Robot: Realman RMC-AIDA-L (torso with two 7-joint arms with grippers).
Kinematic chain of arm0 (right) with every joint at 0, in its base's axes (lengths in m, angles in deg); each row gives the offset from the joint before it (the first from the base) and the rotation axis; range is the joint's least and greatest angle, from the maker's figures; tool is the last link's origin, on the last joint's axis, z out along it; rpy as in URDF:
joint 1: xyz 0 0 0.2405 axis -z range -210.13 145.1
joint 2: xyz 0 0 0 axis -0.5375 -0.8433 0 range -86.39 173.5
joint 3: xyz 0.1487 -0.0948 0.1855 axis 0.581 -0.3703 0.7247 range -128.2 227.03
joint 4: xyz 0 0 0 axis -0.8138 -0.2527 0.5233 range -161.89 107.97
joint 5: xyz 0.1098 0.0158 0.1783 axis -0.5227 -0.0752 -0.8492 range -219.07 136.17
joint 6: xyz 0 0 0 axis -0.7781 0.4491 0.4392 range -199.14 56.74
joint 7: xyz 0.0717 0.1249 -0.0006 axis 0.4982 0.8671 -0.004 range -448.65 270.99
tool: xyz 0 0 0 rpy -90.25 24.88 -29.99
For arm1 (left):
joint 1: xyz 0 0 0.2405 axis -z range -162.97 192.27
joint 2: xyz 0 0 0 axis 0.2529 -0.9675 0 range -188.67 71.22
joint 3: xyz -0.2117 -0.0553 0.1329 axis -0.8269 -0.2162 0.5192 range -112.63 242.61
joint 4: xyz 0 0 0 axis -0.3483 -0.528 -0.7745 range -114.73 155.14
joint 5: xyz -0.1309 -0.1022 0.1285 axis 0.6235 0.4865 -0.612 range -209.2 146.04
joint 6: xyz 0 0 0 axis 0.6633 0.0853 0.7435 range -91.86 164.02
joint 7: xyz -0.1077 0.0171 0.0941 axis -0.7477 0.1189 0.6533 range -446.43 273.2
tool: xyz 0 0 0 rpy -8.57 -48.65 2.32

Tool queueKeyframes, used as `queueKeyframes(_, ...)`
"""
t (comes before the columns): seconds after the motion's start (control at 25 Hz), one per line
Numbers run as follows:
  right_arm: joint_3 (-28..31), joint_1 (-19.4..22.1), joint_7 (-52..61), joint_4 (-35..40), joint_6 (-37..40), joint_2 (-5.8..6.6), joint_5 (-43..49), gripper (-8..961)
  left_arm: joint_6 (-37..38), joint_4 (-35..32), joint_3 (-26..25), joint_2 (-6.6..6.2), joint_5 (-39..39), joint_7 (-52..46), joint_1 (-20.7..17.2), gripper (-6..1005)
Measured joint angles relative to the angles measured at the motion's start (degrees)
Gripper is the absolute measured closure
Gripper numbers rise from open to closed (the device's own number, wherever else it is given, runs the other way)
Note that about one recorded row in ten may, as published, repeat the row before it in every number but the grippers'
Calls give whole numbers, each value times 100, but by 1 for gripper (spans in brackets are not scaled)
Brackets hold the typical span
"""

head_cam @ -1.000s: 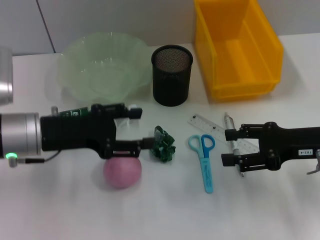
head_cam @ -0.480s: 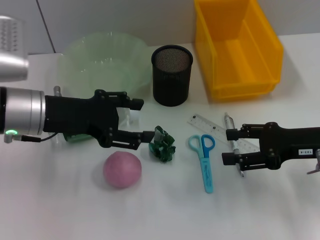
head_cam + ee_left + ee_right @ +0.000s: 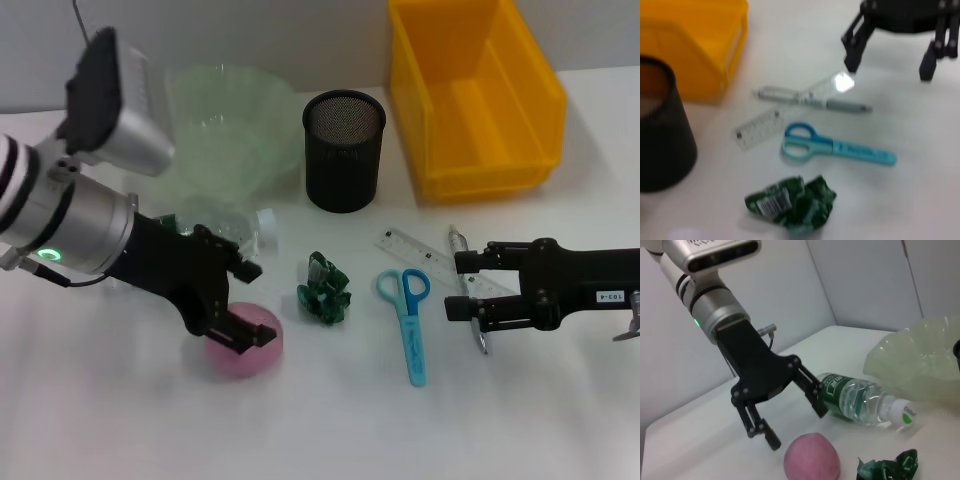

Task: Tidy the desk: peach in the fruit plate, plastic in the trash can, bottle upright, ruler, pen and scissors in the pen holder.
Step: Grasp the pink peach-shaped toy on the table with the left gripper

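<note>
The pink peach (image 3: pixel 240 352) lies on the white desk, partly under my left gripper (image 3: pixel 258 305), which is open just above it, with one finger over it and the other behind it. In the right wrist view the left gripper (image 3: pixel 797 429) hangs open beside the peach (image 3: pixel 811 461) without touching it. The bottle (image 3: pixel 860 397) lies on its side behind the gripper. The green plastic wad (image 3: pixel 325 290), blue scissors (image 3: pixel 408 322), clear ruler (image 3: pixel 420 255) and grey pen (image 3: pixel 457 247) lie to the right. My right gripper (image 3: pixel 465 288) is open over the pen.
The green fruit plate (image 3: pixel 235 125) stands at the back left, the black mesh pen holder (image 3: pixel 343 150) at the back middle, and the yellow bin (image 3: pixel 470 90) at the back right. The left wrist view shows the scissors (image 3: pixel 835 147), ruler (image 3: pixel 760 129) and wad (image 3: pixel 792 202).
My left arm has swung and tilted down, bringing its open gripper from beside the bottle to over the peach. The right gripper has barely moved.
</note>
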Motion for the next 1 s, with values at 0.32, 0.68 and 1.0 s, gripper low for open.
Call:
queueKeyframes(0.32,0,15,9,5,-53,-4,4,171,-102,62,438,22,-575,-478,176,202)
queueKeyframes(0.68,-17,21,10,-6,-55,-2,10,176,-370,221,616,29,-630,-508,163,204)
queueKeyframes(1.0,-43,0,1,-6,-61,-4,11,180,-429,300,637,30,-601,-446,144,206)
